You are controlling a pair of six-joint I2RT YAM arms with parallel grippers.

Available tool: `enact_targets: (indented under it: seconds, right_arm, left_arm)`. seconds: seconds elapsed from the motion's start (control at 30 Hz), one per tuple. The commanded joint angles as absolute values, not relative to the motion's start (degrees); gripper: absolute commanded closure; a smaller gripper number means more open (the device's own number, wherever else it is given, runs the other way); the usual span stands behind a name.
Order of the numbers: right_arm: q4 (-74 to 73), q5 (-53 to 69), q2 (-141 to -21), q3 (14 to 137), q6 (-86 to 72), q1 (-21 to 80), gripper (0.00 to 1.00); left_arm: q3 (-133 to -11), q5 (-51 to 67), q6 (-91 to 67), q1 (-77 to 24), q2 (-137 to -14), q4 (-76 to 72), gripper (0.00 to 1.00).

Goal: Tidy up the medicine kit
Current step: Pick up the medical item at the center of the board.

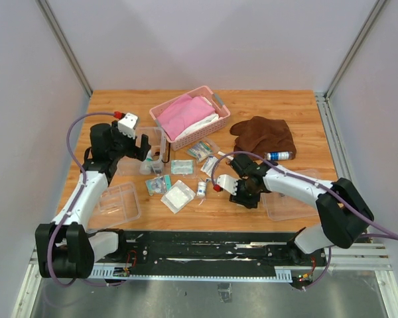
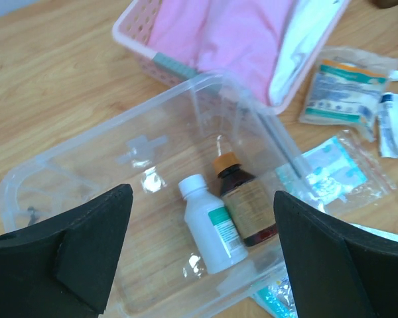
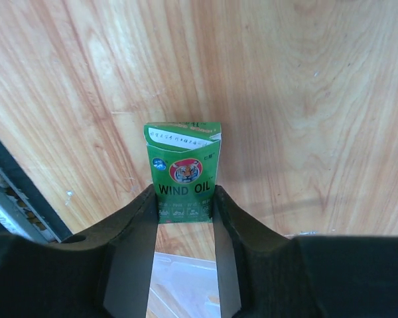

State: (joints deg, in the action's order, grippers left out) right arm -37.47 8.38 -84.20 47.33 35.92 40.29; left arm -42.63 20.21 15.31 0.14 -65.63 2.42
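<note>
Pick-up step, it seems: the right claw (image 3: 186, 205) pinches the green Wind Oil box (image 3: 183, 165) on the tabletop (image 3: 305, 99). Next it likely needs carrying to the clear kit box (image 2: 73, 152), where the left claw (image 2: 199, 225) hovers wide open, empty

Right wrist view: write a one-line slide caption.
Right gripper closed on a green Wind Oil box, wooden table behind.
</note>
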Motion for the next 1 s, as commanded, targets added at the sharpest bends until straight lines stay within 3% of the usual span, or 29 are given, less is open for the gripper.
enact_targets:
  seconds: [0.0, 0.43, 0.97]
  right_arm:
    - [-40.72, 15.16, -82.75, 51.64, 36.41, 39.29, 0.67]
    - [-52.97, 38.53, -90.10, 73.84, 32.68, 38.98, 0.67]
    - [-63.76, 52.89, -100.40, 88.19, 32.48, 38.82, 0.67]
  left_arm:
    - [-42.42, 32.88, 20.50, -0.32, -63.26, 1.08, 0.09]
    - [-45.21, 53.30, 51.15, -13.02, -59.06, 23.61, 0.16]
    - [-51.28, 49.14, 65.10, -32.45, -62.86, 28.26, 0.20]
